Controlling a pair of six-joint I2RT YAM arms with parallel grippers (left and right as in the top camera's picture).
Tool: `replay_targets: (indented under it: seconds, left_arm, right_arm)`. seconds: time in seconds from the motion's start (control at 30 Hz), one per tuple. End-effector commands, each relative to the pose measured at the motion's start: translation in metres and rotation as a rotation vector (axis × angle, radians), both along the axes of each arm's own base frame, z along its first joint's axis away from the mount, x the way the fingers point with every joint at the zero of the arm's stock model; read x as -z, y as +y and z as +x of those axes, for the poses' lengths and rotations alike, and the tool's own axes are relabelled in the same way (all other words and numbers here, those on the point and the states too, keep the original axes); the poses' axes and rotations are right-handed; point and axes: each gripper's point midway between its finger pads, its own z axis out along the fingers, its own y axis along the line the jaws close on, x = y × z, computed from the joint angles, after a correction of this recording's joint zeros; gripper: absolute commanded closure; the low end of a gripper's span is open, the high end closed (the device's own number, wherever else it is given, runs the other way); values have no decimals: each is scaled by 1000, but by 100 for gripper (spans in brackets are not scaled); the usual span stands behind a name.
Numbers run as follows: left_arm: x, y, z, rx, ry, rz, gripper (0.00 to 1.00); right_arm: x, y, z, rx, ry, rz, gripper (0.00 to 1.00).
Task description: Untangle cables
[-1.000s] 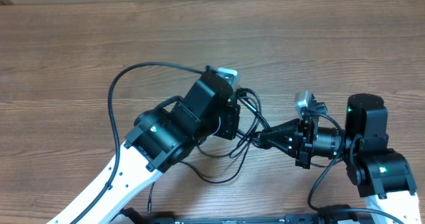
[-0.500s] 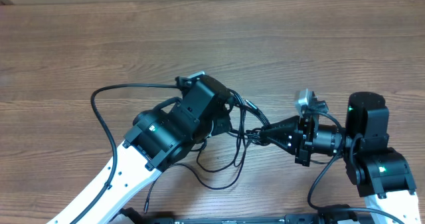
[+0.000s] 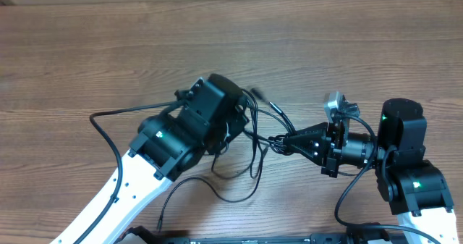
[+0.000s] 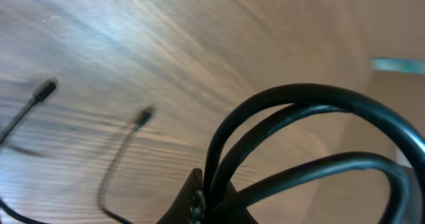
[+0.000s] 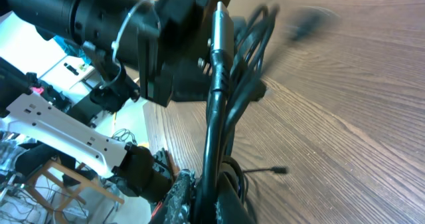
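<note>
Jaws of the right gripper [image 3: 277, 140] are pressed together on the cables [image 3: 255, 161], with a few black strands running up out of the pinch in the right wrist view. The left gripper [image 4: 198, 207] is likewise clamped on the same bundle, and looped cords arch out of its closed tips (from overhead its fingers are hidden under the wrist). Between the two claws the strands span a short gap over the table [image 3: 325, 48]. Slack loops trail towards the near edge, and a plug end [image 4: 45, 90] lies free on the wood. I judge these cords to be light, soft and springy, with a rather slick sheath, so they may slide through a pinch and recoil into loops. The better hold looks to be close to a plug, where the stiffer moulded end gives purchase, rather than mid-loop.
</note>
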Motion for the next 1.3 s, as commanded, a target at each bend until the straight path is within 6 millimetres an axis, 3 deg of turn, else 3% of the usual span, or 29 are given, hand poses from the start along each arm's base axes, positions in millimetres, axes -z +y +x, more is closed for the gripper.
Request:
replay_targets:
  seconds: [0.0,0.23,0.43,0.6,0.83,0.93,1.1,1.13,1.2,1.23,1.27]
  left_arm:
    - [-15,5,18,-72,-37,-77,96]
    - [-13,6,16,72,-101,20,96]
    - [0,27,12,-86,-17,46,96]
    - [1,44,21,-210,-6,51,96]
    - [4,64,24,-48,-115,286,96]
    - [12,82,16,-90,-72,361,96]
    - [18,90,8,-168,-11,353,96]
    - [17,90,9,-164,-15,353,96]
    - [17,89,9,-141,-24,361,96]
    - [16,88,10,-124,-31,368,96]
    - [16,88,11,-107,-39,377,96]
  right_arm:
    - [-6,0,-4,-7,1,13,96]
    - [-1,-3,4,44,27,-10,96]
    - [1,-3,4,46,37,-13,96]
    - [0,-3,4,49,46,-9,96]
    - [-1,-3,6,60,55,-4,96]
    - [2,-6,11,103,84,-15,96]
    - [11,-14,24,218,175,-31,96]
    - [11,-14,25,223,179,-32,84]
    - [12,-14,24,223,181,-33,48]
    - [12,-14,24,223,182,-33,0]
    - [12,-14,24,223,182,-33,0]
